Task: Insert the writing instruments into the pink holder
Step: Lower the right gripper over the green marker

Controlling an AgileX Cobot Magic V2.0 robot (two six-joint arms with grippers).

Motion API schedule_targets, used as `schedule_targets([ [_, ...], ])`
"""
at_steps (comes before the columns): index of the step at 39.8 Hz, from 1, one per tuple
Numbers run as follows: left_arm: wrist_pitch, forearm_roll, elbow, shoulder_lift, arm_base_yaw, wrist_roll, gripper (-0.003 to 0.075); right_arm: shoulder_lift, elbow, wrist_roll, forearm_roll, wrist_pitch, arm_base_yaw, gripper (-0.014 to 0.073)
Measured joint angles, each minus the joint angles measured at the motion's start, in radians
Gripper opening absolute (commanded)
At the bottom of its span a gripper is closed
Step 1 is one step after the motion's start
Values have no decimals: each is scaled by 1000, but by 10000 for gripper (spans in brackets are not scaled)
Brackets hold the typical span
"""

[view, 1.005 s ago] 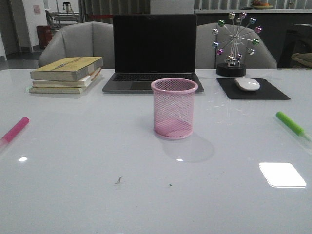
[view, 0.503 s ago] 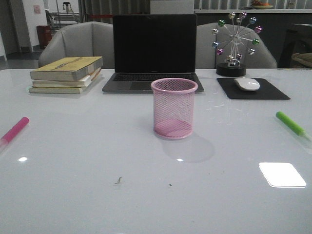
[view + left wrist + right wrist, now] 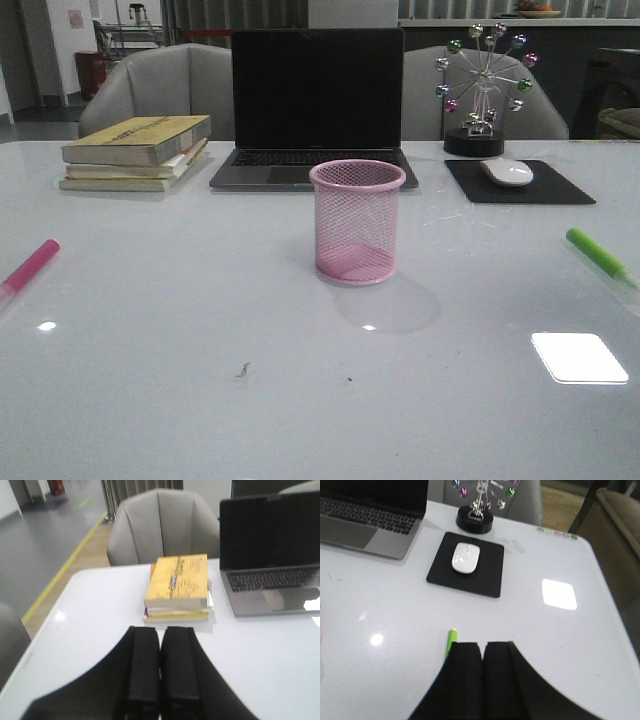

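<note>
Black fingers fill the near part of both wrist views. Your left hand [image 3: 160, 680] has its two fingers pressed together with only a thin line between them, and it holds nothing; it hangs above the white counter [image 3: 200, 400], looking toward the stack of books [image 3: 177, 587] and the laptop [image 3: 272, 555]. Your right hand [image 3: 483, 680] is pressed together in the same way and is also empty. The green marker [image 3: 451, 642] lies on the counter just beyond its fingertips, partly hidden by them.

In the front view you see the pink cup [image 3: 357, 222] upright in the middle of the counter, in front of the laptop. Through the mesh it looks empty. The pink marker [image 3: 30, 266] lies near the left edge and the green marker lies near the right edge, both well apart from the cup. Neither hand appears in that view.

Compared with the earlier front frames, nothing on the counter has moved.
</note>
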Motion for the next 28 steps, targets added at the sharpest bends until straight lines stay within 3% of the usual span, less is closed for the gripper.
schedule_targets([
  [14,4,-13,-1,-5,-2,0,110,54,0,0,38,0,0,66],
  [17,4,-13,-1,-5,-2,0,225,54,0,0,38,5,0,213],
  [18,4,-13,-1,-5,-2,0,314,54,0,0,38,10,0,281],
  [22,6,-22,-1,-5,-2,0,518,54,0,0,39,23,0,409],
  [25,14,-61,-1,-5,-2,0,589,54,0,0,39,25,0,430],
  [28,20,-98,-1,-5,-2,0,582,54,0,0,39,25,0,426],
])
